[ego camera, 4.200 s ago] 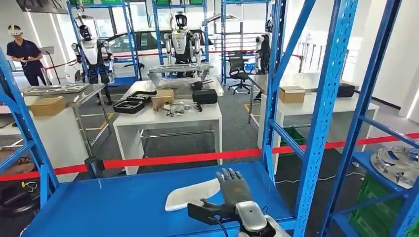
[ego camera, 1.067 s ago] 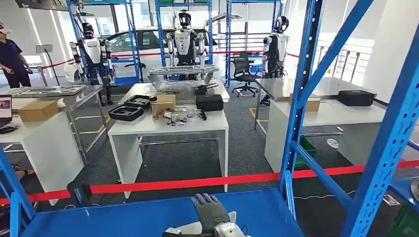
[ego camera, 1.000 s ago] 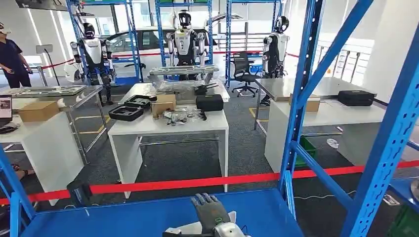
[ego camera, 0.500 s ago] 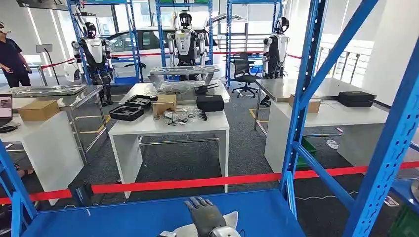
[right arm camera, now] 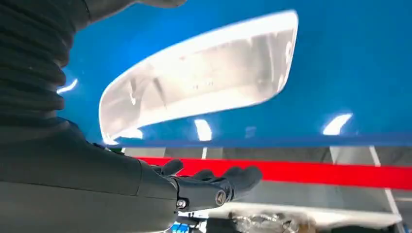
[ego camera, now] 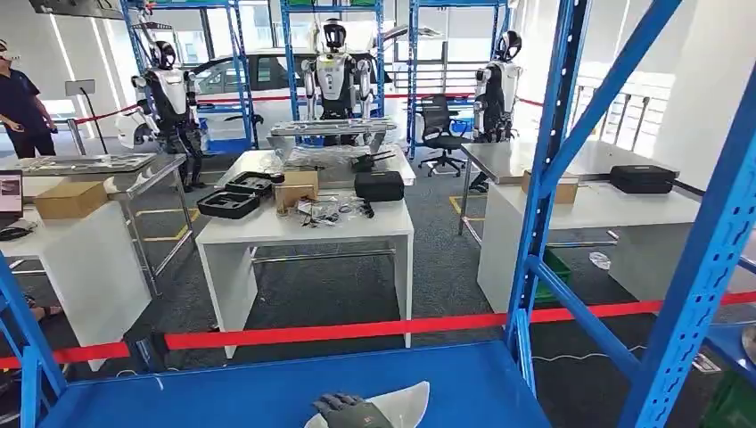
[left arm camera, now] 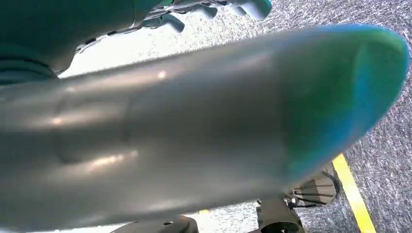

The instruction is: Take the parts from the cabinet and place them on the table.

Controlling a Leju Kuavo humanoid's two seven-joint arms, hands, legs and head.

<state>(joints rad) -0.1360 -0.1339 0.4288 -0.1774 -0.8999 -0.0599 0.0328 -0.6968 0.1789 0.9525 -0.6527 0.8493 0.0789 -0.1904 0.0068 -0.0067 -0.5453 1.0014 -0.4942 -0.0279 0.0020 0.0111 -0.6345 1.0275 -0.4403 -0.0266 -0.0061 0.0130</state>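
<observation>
At the bottom edge of the head view the robot's right hand [ego camera: 350,412] lies with its dark fingers [ego camera: 332,402] spread flat over the near end of a white, curved, glossy plastic part [ego camera: 401,399]. In the right wrist view the same right hand [right arm camera: 194,187] is stretched out flat, fingers extended and apart, with nothing clasped inside it, while the white part [right arm camera: 204,77] lies flat on the blue metal cabinet shelf [right arm camera: 350,73] beside the hand. The hand rests open on or just above the part; whether it actually touches cannot be told.

The left hand [left arm camera: 214,8] appears in the left wrist view as a few blurred grey-green fingertips beyond a large smooth grey cover; whether it is open or closed cannot be told. Grey carpet with a yellow floor line [left arm camera: 353,194] lies beneath it.

The blue shelf [ego camera: 223,383] is framed by blue perforated steel uprights [ego camera: 553,169]. Just beyond the shelf runs a red barrier tape [ego camera: 357,330]. Behind it stands a white table [ego camera: 303,234] carrying a black case [ego camera: 379,185], a brown cardboard box [ego camera: 296,187] and an open black tray [ego camera: 228,204]. Farther back, three silver-and-black humanoid robots [ego camera: 332,76] stand among blue racks, and a person in dark clothes [ego camera: 20,105] stands at the far left.
</observation>
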